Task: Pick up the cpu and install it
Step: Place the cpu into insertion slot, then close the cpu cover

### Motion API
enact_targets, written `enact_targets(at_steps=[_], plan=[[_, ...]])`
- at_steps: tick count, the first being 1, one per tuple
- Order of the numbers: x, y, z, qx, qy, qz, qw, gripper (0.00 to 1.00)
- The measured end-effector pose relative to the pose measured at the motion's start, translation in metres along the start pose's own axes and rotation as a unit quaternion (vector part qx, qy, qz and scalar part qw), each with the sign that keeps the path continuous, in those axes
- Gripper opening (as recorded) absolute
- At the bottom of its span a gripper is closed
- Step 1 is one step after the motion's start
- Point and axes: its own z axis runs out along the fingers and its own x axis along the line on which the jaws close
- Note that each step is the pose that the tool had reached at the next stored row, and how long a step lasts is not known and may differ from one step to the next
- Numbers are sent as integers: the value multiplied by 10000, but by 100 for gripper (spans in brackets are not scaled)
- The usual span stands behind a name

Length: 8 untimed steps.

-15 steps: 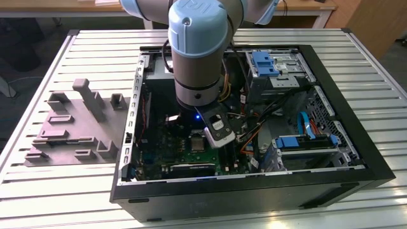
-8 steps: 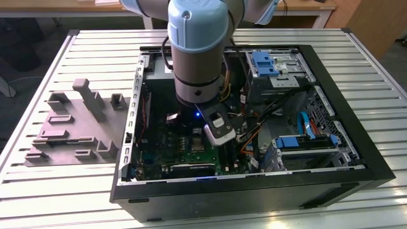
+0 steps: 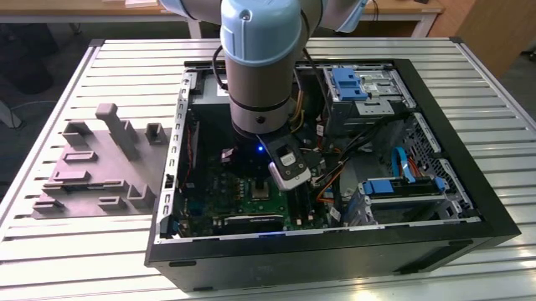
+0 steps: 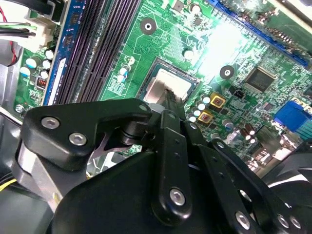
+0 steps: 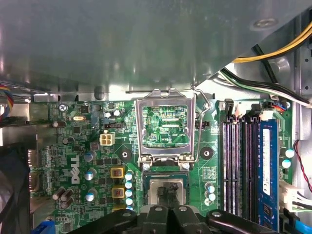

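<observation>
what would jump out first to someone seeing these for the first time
The pale blue and grey robot arm reaching down into the open computer case on the slatted table dominates the exterior view. In both wrist views its black hand sits right at the cpu in the socket on the bright green motherboard, with the silver socket frame flipped open beside it.

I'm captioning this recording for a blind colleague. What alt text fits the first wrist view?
Seen from above, the gripper reaches down onto the cpu, which sits in its socket on a green motherboard. The socket frame stands swung open just beyond it, with black memory slots alongside.
</observation>
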Motion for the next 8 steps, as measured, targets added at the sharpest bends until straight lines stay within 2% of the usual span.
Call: enact_targets(at_steps=[8], plan=[[0,0,-15,0,0,0,10000,11]])
